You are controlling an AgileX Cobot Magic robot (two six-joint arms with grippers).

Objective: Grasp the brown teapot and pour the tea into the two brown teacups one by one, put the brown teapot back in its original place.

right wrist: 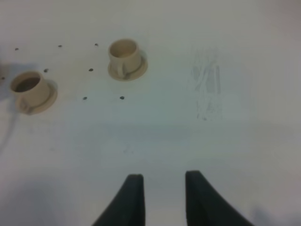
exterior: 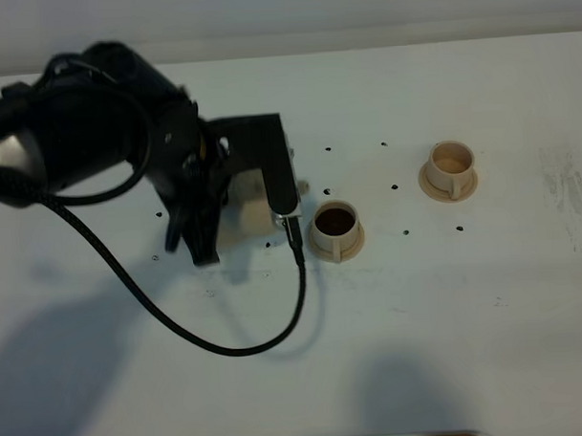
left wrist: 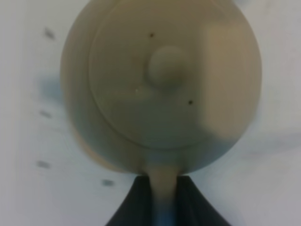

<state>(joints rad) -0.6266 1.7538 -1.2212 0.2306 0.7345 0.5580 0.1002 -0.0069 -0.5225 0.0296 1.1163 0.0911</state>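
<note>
From where I stand, the nearer small beige cylindrical teacup (exterior: pixel 336 226) on its round saucer (exterior: pixel 355 244) holds dark tea, while the farther matching teacup (exterior: pixel 450 165) looks empty. I'd say the step in hand is taking the pot across to that second cup. To do it well, the arm should lift the pale beige round ceramic teapot (left wrist: pixel 160 117) level and carry it clear of the filled cup's rim. It should then bring the spout, which I can't pick out here, just above the far cup's mouth and tip slowly, so nothing splashes on the white desk (exterior: pixel 420 347). The left end effector (left wrist: pixel 162 181) is pinching the teapot's loop handle (left wrist: pixel 162 200) between its black fingers. The knobbed lid (left wrist: pixel 167 68) faces its camera, so the pot sits directly ahead of the grip and appears upright. In the high view the teapot is mostly hidden under the arm, just beside the filled cup. The right end effector (right wrist: pixel 162 181) hangs empty, fingers apart, well away from both cups.
</note>
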